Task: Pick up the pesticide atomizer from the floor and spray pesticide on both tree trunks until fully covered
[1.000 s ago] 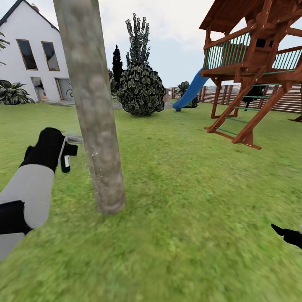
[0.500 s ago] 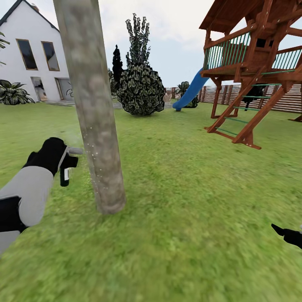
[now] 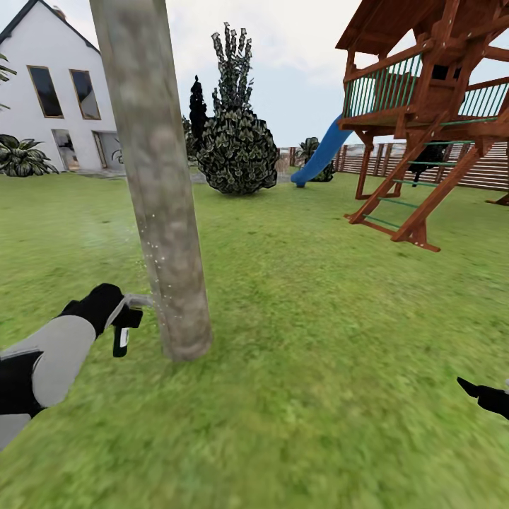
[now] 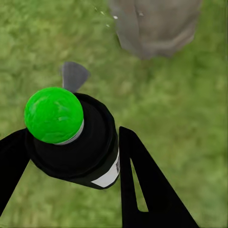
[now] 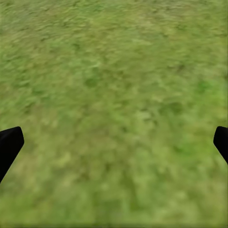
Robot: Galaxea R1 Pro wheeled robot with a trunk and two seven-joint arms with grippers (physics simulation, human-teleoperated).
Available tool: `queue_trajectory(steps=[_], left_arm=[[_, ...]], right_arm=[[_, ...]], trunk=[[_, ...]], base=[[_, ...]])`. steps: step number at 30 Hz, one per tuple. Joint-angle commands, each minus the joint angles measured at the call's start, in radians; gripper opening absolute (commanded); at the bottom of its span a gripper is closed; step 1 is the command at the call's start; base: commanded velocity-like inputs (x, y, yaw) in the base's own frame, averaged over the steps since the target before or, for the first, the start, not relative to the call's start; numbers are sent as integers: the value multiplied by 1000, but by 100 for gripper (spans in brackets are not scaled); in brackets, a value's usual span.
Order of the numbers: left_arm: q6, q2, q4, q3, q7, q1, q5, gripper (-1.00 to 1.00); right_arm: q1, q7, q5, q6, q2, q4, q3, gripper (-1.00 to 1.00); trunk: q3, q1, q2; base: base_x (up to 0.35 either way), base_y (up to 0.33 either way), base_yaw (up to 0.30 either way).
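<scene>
A thick grey-brown tree trunk (image 3: 152,177) rises from the lawn at the head view's left, its base (image 4: 154,26) also showing in the left wrist view. My left gripper (image 3: 120,322) is shut on the pesticide atomizer (image 4: 76,137), a black bottle with a green top and a grey nozzle (image 3: 140,300). The nozzle points at the trunk's lower part from its left, nearly touching. White droplets (image 3: 152,254) speckle the bark above it. My right gripper (image 3: 484,396) hangs low over grass at the right edge, its fingers (image 5: 9,145) wide apart and empty.
A wooden play tower (image 3: 431,106) with a blue slide (image 3: 322,152) stands at the right. A dark leafy shrub (image 3: 237,148) is behind the trunk, a white house (image 3: 53,92) at far left, a slat fence (image 3: 488,166) at the right.
My left arm has moved down along the trunk with the atomizer, from mid-height to near the base. The right gripper and the camera have stayed still.
</scene>
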Motion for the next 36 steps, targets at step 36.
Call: queue_trajectory(steps=[36], left_arm=[[50, 6, -17, 4, 5, 77, 184, -100]], right_arm=[[0, 0, 0, -1, 0, 1, 0, 100]], trunk=[[0, 0, 0]], base=[[0, -71, 64]])
